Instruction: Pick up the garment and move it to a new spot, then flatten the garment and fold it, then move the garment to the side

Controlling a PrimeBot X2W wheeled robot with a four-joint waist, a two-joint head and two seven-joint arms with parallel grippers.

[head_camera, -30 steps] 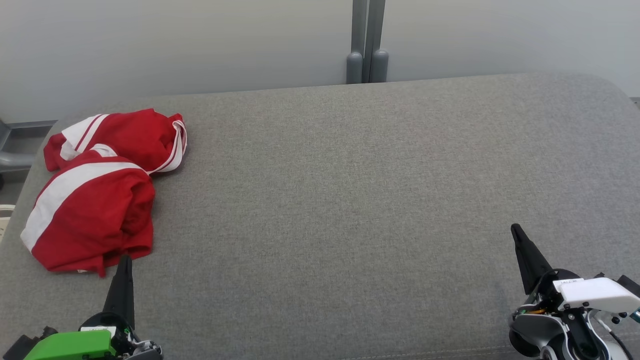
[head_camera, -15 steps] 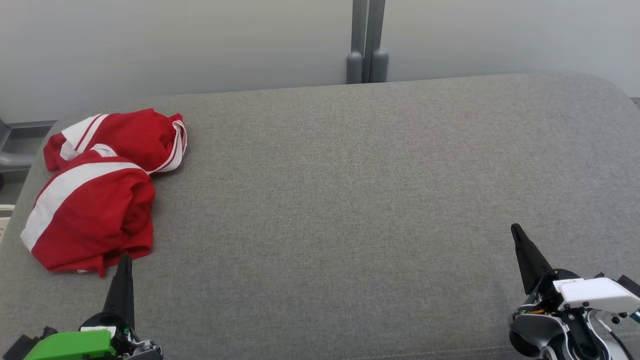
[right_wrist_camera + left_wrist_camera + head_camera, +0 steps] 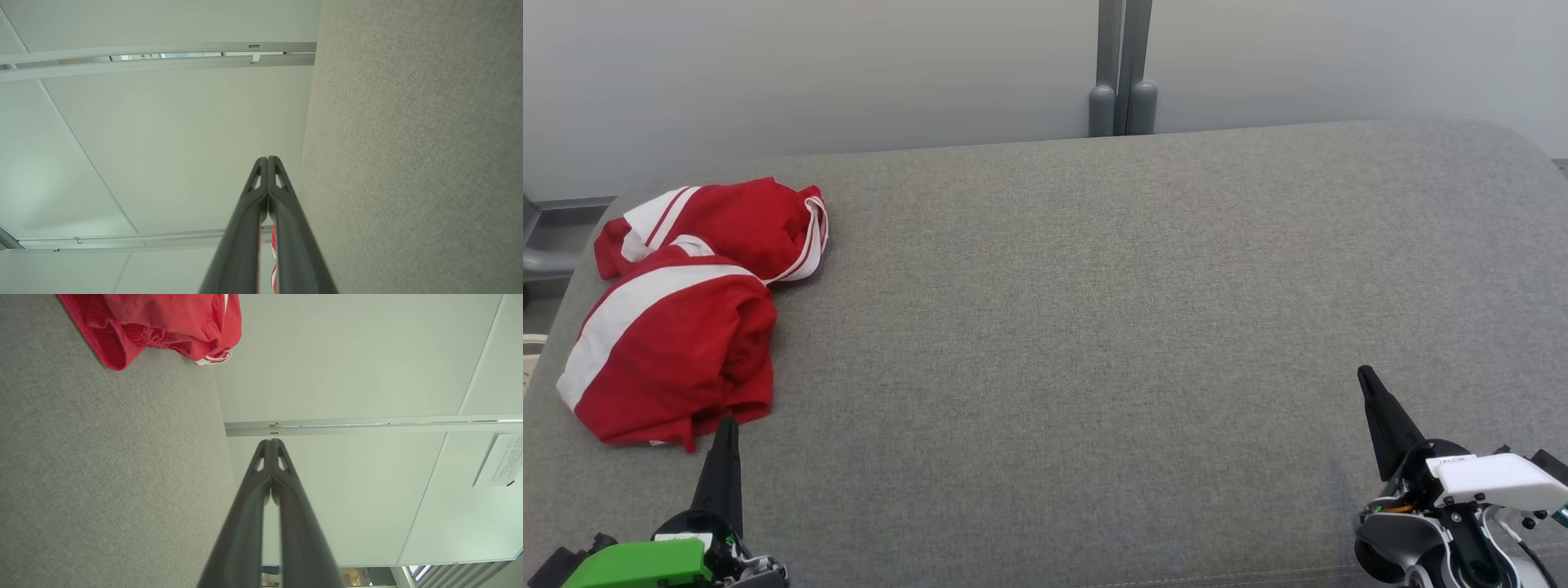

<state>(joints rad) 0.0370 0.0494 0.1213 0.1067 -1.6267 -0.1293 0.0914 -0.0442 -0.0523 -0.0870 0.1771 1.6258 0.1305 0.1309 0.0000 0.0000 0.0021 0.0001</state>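
Nothing has moved over the last second, folks: both arms are parked where they were and the cloth is untouched. Biggest thing on the field is the grey fabric surface (image 3: 1094,327), wide and rounded at its far corners, stretching right across the head view. Behind it stand the pale wall panels (image 3: 809,73), plain and bright.

Now the garment (image 3: 678,310), red with white stripes, is crumpled in a heap on the left side of that surface, close to its left edge. It sits in two lumps. The bigger one is nearer the robot with a broad white band across it, and the smaller one lies behind it, showing thin white stripes along a hem. From the left wrist camera its ruffled red edge lies on the grey cloth up ahead, off to one side of the fingers.

On to the left gripper (image 3: 726,425), green housing at the lower left. Its two dark fingers are pressed tight together with nothing between them, and the tip is just beside the near hem of the heap, not touching it. Over at the lower right, the right gripper (image 3: 1364,374), white housing, is well apart from the cloth. It too is closed up tight and empty, angled up and slightly left over bare grey fabric.

Smaller still, a grey double post (image 3: 1123,73) rises at the panel join beyond the far edge, and a little paper notice (image 3: 500,459) hangs on the wall in the left wrist view
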